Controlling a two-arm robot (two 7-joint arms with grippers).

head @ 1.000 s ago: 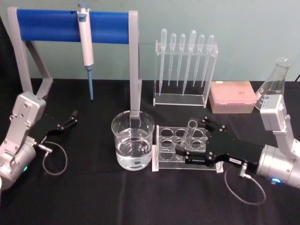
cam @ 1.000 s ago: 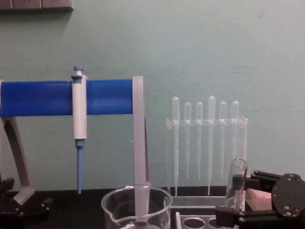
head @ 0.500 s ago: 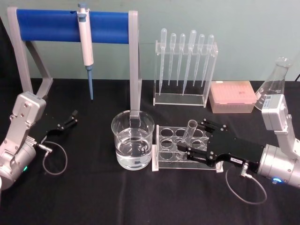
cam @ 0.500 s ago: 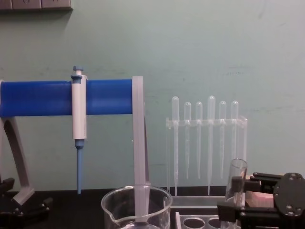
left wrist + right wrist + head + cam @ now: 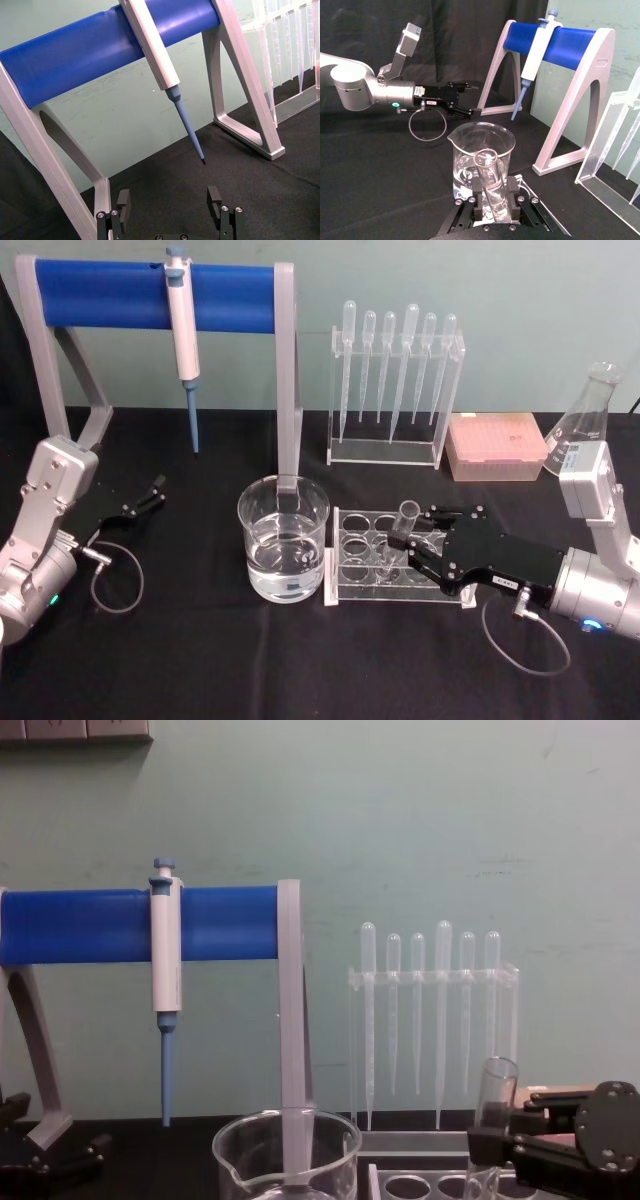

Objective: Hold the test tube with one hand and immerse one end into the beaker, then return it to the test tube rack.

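My right gripper reaches in low from the right, wrist level, pointing toward the beaker. Its fingers are drawn in narrow on the test tube, one pad on each side of the glass below the mouth. The tube leans slightly in a hole of the clear test tube rack right under the fingers, with its open mouth standing above them. The beaker, part-filled with clear liquid, sits just past the fingertips, beside the rack's end. My left gripper lies well away on the far side of the beaker, low over the table, its fingers spread wide and holding nothing.

A second ago the right fingers stood wide on either side of the tube; they have since closed on it. The tube stays in the same hole, and the left arm has not moved.

Black cloth covers the table. Beyond the fingers are a blue-barred stand with a micropipette hanging from it, a clear rack of plastic pipettes, a pink tip box and an Erlenmeyer flask, all against a pale green wall.
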